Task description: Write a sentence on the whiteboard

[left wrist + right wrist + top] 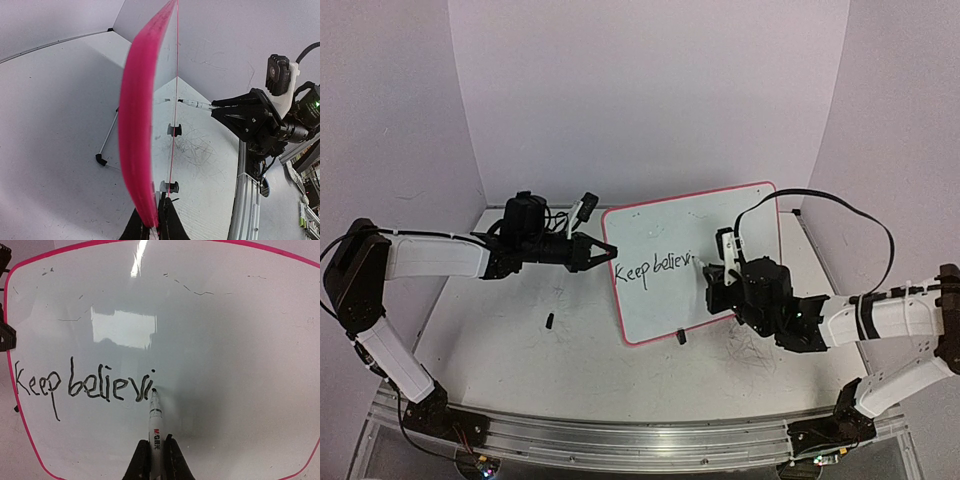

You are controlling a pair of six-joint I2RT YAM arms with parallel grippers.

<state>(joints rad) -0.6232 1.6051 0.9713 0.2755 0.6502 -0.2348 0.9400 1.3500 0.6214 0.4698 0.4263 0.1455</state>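
Note:
The whiteboard (720, 225) stands tilted on the table, white with a pink-red rim (136, 125). My left gripper (601, 250) is shut on the whiteboard's left edge; in the left wrist view its fingers (151, 205) pinch the rim. The sentence (85, 387) reads "Keep believi" in black letters (655, 270). My right gripper (156, 440) is shut on a white marker (155, 420). The marker's black tip touches the board just right of the last "i". From above, the right gripper (712, 272) sits in front of the board's right part.
A small black piece (549, 321) lies on the tabletop left of the board. A black clip (681, 337) sits at the board's lower edge. A thin metal stand leg (107, 135) props the board from behind. Grey scribbles (750, 350) mark the table. White walls close in.

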